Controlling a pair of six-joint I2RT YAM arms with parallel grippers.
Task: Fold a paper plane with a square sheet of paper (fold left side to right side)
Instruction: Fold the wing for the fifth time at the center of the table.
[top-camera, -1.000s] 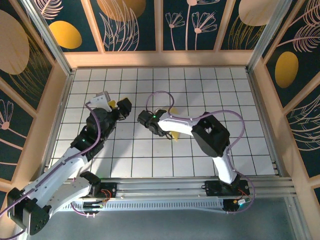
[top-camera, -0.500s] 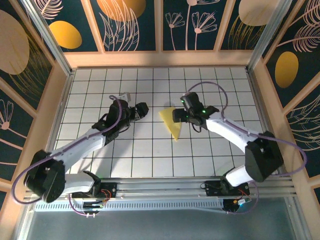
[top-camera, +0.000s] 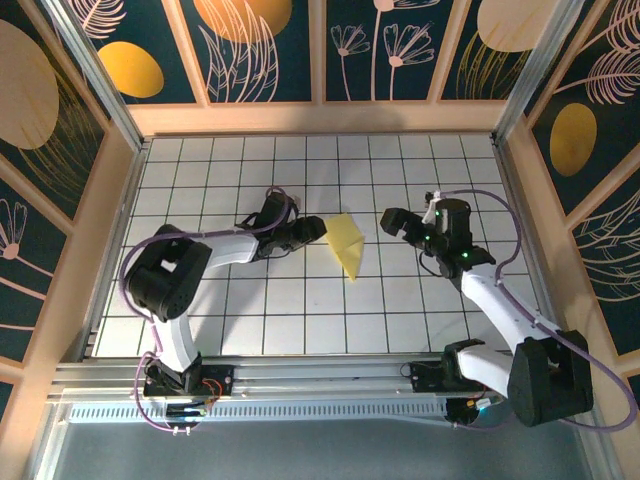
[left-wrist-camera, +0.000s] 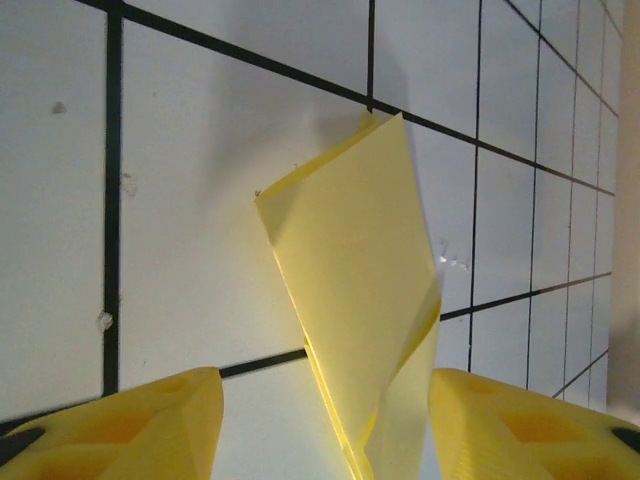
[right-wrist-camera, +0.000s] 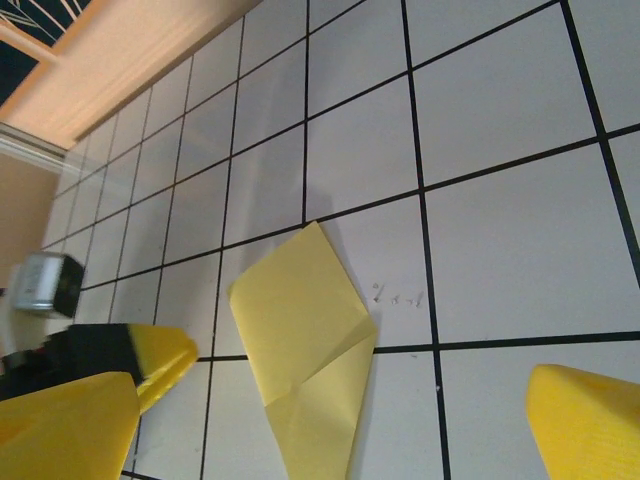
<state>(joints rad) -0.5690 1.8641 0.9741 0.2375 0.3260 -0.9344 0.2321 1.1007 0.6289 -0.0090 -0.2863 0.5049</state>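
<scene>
Top external: paper plane (top-camera: 347, 243) (yellow, creased) beside left gripper (top-camera: 318, 230)

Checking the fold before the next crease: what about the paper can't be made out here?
Left wrist view: the paper plane's lower end is cut off by the bottom edge; contact with the jaws is unclear.
Right wrist view: its pointed end runs off the bottom edge.
Top view: creases too small to read; whether the left gripper touches the paper cannot be told.
</scene>
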